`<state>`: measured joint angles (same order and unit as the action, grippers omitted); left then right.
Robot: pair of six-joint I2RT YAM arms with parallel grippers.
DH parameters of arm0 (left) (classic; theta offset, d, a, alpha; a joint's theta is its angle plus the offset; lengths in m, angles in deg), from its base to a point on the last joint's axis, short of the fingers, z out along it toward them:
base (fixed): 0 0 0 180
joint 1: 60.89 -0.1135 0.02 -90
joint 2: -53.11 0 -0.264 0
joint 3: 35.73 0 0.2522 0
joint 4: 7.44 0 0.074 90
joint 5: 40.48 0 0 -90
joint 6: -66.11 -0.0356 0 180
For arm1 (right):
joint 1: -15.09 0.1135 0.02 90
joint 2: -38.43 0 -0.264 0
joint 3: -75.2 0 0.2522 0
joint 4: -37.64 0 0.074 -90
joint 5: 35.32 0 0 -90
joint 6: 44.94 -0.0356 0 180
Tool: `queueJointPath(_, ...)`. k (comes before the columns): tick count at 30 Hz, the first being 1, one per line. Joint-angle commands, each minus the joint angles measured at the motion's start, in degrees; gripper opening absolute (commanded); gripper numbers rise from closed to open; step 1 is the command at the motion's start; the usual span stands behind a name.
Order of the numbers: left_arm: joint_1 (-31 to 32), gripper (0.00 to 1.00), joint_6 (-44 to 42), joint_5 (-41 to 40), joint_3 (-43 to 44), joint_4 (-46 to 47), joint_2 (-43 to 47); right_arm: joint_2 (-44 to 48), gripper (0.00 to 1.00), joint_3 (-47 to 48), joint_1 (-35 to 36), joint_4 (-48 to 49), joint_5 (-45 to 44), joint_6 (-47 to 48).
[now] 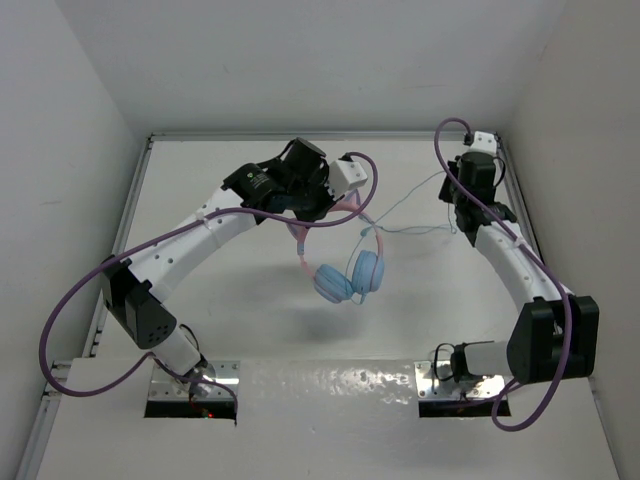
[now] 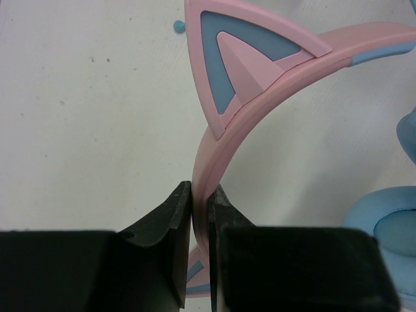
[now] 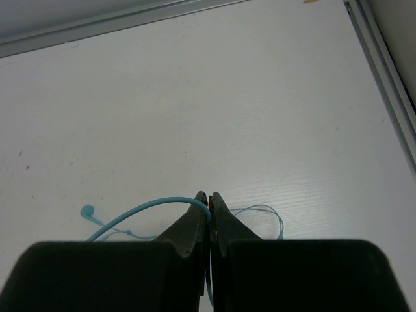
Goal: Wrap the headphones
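Note:
The headphones (image 1: 350, 276) hang in mid-table, blue ear cups low, pink headband rising toward the left arm. My left gripper (image 1: 305, 205) is shut on the pink headband (image 2: 224, 146) just below a cat-ear point (image 2: 244, 58); a blue ear cup (image 2: 390, 224) shows at the right in the left wrist view. The thin pale blue cable (image 1: 405, 215) runs from the headphones to the right arm. My right gripper (image 1: 466, 222) is shut on this cable (image 3: 153, 208), which arches left from the fingertips; more cable (image 3: 270, 214) loops on the table to the right.
White table (image 1: 250, 320) with raised rails at the left (image 1: 125, 230), far (image 1: 320, 135) and right (image 1: 520, 200) edges. Thick purple robot cables (image 1: 75, 300) arc beside each arm. A rail (image 3: 383, 71) runs along the right in the right wrist view.

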<state>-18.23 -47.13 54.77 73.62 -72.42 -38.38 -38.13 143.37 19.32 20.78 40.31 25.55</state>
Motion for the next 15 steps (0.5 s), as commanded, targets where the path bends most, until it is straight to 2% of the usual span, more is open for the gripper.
queueJointPath(1, -0.6, 0.00, 1.7, 1.4, 1.5, 3.1, 3.6, 1.1, 0.00, 0.4, -0.2, 2.3, -0.3, 0.6)
queueJointPath(7, -0.6, 0.00, 1.8, 5.6, 4.4, 2.4, 3.2, -2.1, 0.00, 2.6, -0.3, 0.7, 2.2, 1.8)
queueJointPath(8, -0.6, 0.00, 2.1, 9.0, 5.6, 0.6, 2.9, -3.4, 0.00, 2.9, -0.3, 0.5, 3.2, 2.5)
queueJointPath(10, -0.6, 0.00, 3.9, 11.1, 10.6, -0.4, 1.8, -4.9, 0.00, 3.5, 0.0, -0.5, 9.1, 3.4)
queueJointPath(11, -0.6, 0.00, 4.3, 12.8, 12.8, -1.4, 1.1, -5.7, 0.00, 3.5, 0.4, -0.4, 16.4, 3.6)
queueJointPath(14, -0.6, 0.00, 6.0, 11.5, 20.2, -2.4, -0.5, -8.3, 0.06, 2.2, 7.6, 2.7, 21.3, 5.0)
queueJointPath(15, -0.7, 0.00, 7.3, 10.5, 21.7, -2.5, -1.3, -9.0, 0.08, 0.6, 9.2, 6.8, 21.2, 5.1)
